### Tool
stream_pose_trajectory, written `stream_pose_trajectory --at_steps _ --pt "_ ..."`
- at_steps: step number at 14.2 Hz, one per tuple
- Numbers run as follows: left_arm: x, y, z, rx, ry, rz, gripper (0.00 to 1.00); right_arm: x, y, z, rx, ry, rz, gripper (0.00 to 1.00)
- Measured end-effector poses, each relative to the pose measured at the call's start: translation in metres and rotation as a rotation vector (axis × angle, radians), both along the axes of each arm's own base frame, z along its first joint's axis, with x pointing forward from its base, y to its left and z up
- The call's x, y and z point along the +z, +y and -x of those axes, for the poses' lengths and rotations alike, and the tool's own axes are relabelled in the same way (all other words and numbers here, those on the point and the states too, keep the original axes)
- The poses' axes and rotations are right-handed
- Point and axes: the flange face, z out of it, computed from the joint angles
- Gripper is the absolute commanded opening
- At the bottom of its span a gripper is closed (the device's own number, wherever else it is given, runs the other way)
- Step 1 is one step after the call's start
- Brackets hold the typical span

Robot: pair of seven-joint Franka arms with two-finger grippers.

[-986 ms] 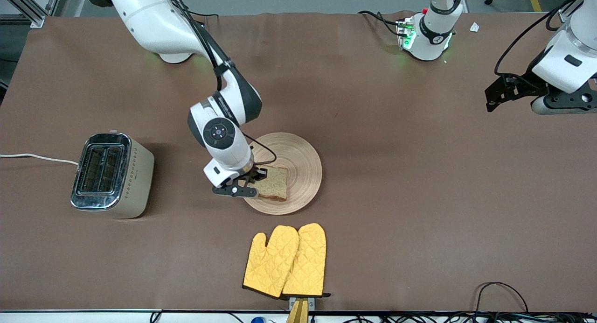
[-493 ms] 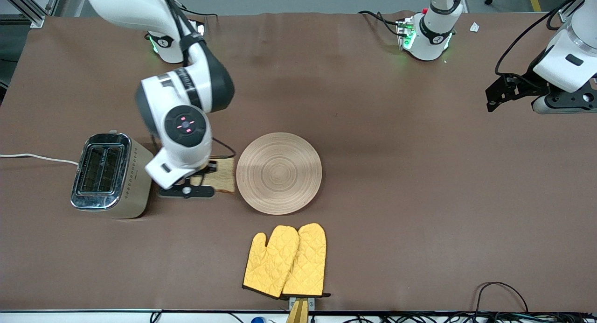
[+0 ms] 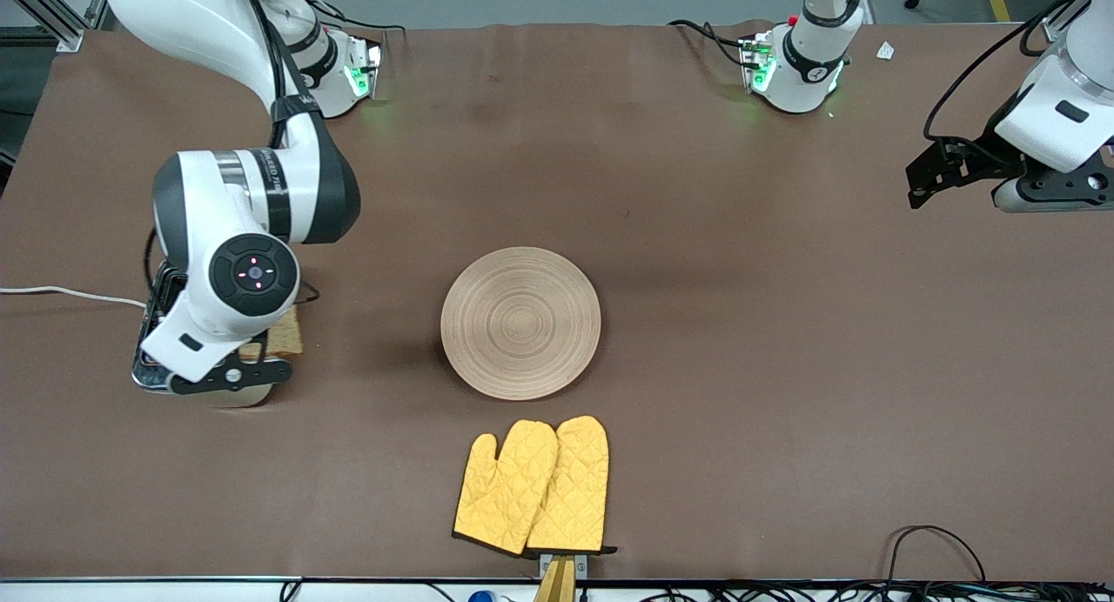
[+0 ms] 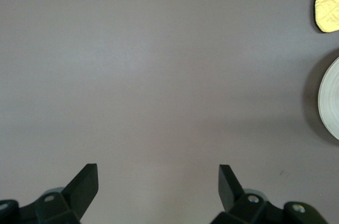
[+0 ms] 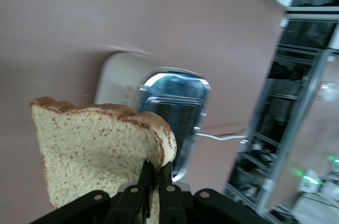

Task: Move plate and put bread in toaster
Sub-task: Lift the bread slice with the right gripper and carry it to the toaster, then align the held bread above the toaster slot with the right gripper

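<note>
My right gripper (image 3: pixel 252 355) is shut on the bread (image 3: pixel 284 341), a speckled tan slice held upright by one edge. It hangs over the cream toaster (image 3: pixel 228 397), which the right wrist mostly hides in the front view. In the right wrist view the bread (image 5: pixel 95 150) fills the foreground between the closed fingers (image 5: pixel 157 173), with the toaster's chrome top and slots (image 5: pixel 172 110) behind it. The round wooden plate (image 3: pixel 520 322) lies bare at mid-table. My left gripper (image 3: pixel 924 183) waits open, up in the air at the left arm's end (image 4: pixel 157 170).
A pair of yellow oven mitts (image 3: pixel 533 487) lies nearer the front camera than the plate. The toaster's white cord (image 3: pixel 70 292) runs off the table at the right arm's end. The left wrist view catches the plate's rim (image 4: pixel 331 97) and a mitt tip (image 4: pixel 328 1).
The right gripper lifted the bread off the plate and carried it toward the right arm's end, to above the toaster. The plate is left bare. The left arm has not moved.
</note>
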Motion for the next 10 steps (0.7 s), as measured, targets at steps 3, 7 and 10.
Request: stream_pose_trajectory --at_steps 3,7,10 --pt "0.000 0.000 0.000 0.000 0.000 0.001 1.00 0.006 -0.021 0.002 -0.011 0.033 0.135 0.00" --pt "0.000 0.000 0.000 0.000 -0.001 0.001 1.00 -0.007 -0.068 -0.004 -0.054 0.072 0.207 0.00" --pt "0.000 0.000 0.000 0.000 -0.001 0.002 1.00 -0.030 -0.088 -0.009 -0.030 0.085 0.232 0.00"
